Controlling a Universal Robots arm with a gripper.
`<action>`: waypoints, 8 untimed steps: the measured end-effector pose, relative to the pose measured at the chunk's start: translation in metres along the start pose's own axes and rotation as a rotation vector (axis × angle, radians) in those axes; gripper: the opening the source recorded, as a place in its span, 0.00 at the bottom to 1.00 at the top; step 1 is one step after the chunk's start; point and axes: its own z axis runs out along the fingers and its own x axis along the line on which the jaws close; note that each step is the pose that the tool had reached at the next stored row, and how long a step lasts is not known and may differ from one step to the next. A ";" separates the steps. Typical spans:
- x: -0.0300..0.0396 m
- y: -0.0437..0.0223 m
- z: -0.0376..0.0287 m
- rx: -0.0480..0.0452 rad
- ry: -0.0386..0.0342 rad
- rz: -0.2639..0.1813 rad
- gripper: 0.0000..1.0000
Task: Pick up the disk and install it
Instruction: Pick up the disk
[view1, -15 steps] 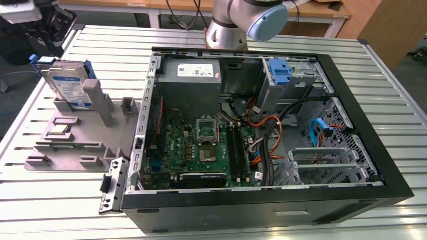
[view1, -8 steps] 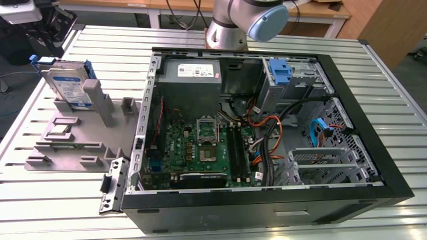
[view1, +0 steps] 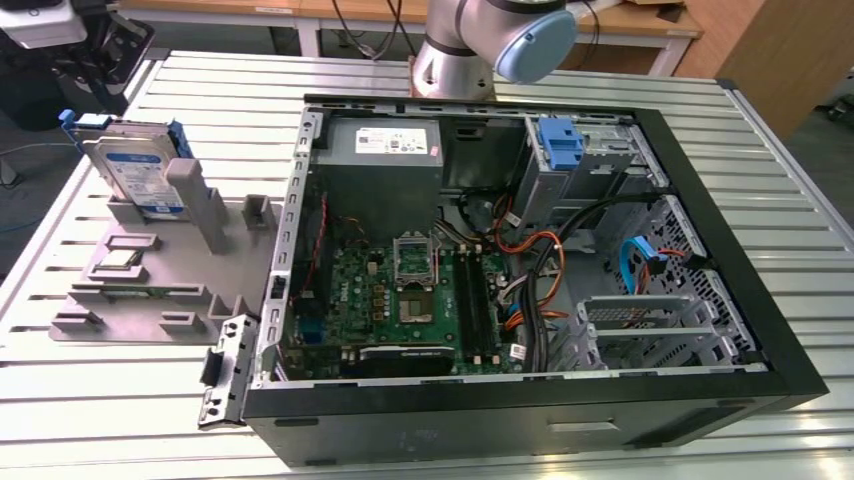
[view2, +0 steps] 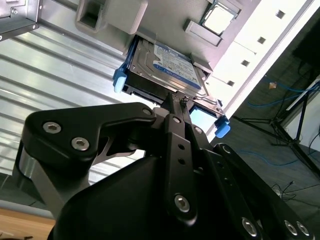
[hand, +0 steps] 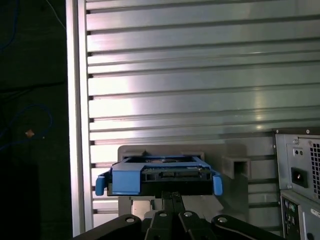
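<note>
The disk stands on edge in a grey holder on the exterior view's left, its white-and-blue label facing out and its blue carrier frame around the edges. In the second wrist view the disk sits in that holder just beyond my gripper, whose black fingers come together in a narrow point, shut with nothing in them. The first wrist view looks at the disk edge-on, with my gripper lined up on its middle and apart from it.
An open computer case lies on the slatted metal table, to the right of the holder. A blue bracket sits in its drive bay at the back. A small chip rests on the holder. The arm's base rises behind the case.
</note>
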 end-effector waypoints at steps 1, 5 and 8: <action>0.0000 0.0000 -0.0001 0.0006 0.0009 -0.014 0.11; 0.0000 0.0000 -0.0001 0.0028 0.0041 -0.071 0.11; 0.0000 0.0000 -0.0002 0.0031 0.0045 -0.077 0.11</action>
